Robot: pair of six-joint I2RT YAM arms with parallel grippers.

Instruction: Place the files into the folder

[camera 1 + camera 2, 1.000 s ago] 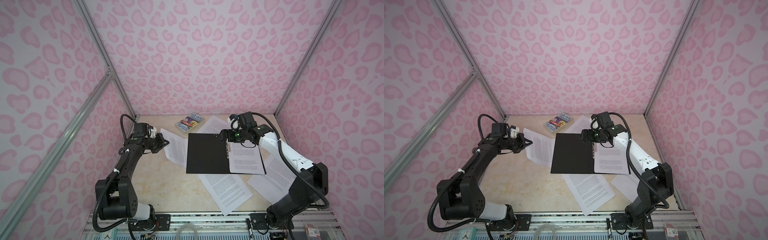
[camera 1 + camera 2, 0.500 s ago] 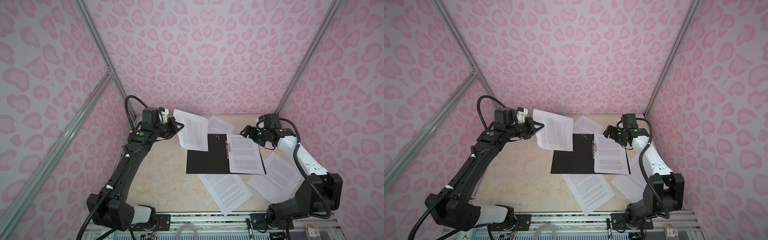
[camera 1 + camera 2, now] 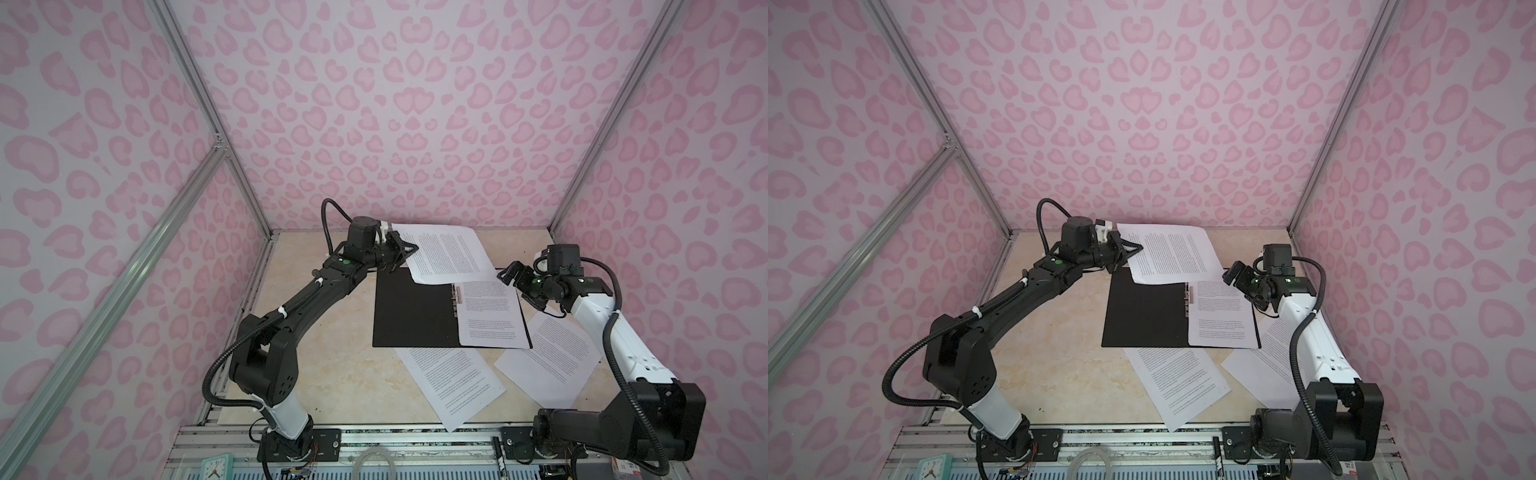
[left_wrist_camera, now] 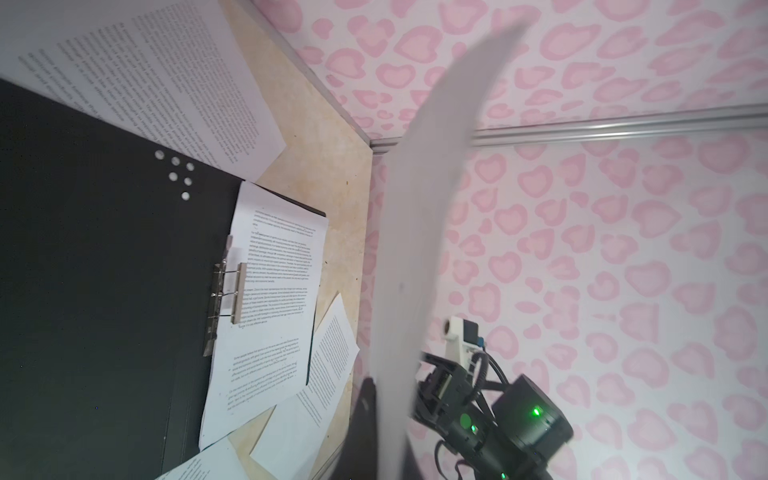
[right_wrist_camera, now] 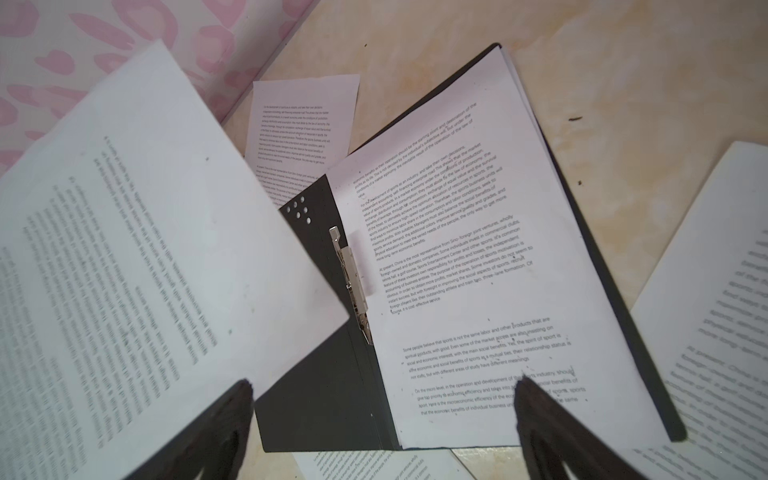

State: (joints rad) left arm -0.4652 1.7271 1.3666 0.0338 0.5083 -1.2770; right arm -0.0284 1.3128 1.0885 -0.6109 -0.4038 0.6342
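The step in hand looks like carrying one of the files to the folder. The left gripper (image 3: 405,252) is clamped on the edge of a sheet (image 3: 446,253) and holds it in the air over the far end of the folder (image 3: 411,316), with the sheet's free end reaching toward the right half. The folder lies open and flat on the bench (image 3: 332,365), black inside up, with its clip (image 3: 458,294) at the spine. Its left half is bare. Its right half carries a stack (image 3: 488,318) of printed sheets set roughly square to the spine, and in the wrist views the clip's bar seems to lie over the stack's inner edge. The right gripper (image 3: 512,276), jaws wide apart and empty, hovers just beside the stack's far right corner. Three files lie outside the folder. A front sheet (image 3: 451,384) has its far end tucked under the folder's near edge. A right sheet (image 3: 548,361) lies by the right arm. A far sheet (image 5: 303,124) lies beyond the folder's far edge. Next, I judge, the held sheet must come down onto the stack, square with it, before the left gripper lets go. Pinched at one edge, the limp paper may land skewed or across the spine, so the right gripper could steady it.
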